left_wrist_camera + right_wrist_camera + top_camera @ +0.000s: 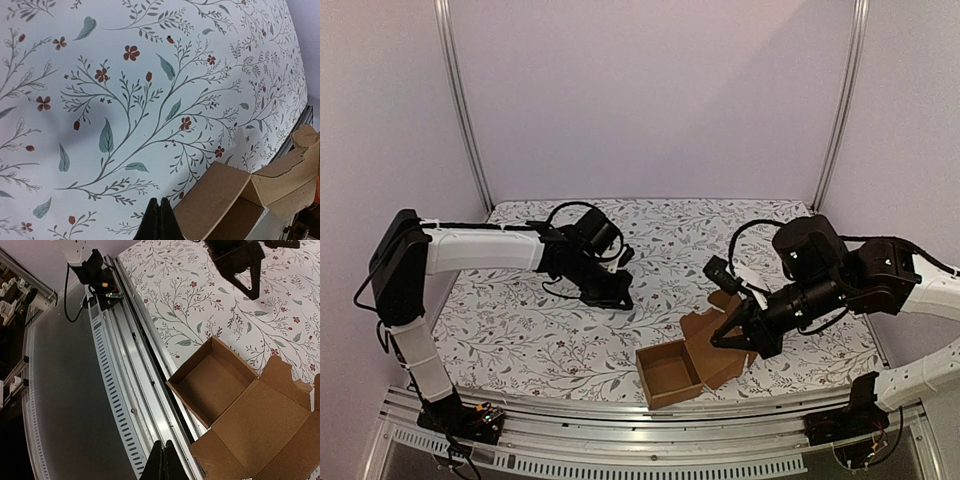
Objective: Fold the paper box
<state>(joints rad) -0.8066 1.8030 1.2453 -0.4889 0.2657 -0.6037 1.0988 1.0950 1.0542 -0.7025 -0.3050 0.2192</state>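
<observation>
Right end effector (718, 342) closed, beside open lid of paper box (670, 373).

No legible text, label, brand, number or sign in any view: none on the plain brown paper box (669, 374), none on the floral-printed worktop (520, 322).

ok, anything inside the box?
Nothing seen: the box shows bare cardboard floor and walls, lid open beside it. The inner face of the rail-side wall is hidden.
</observation>
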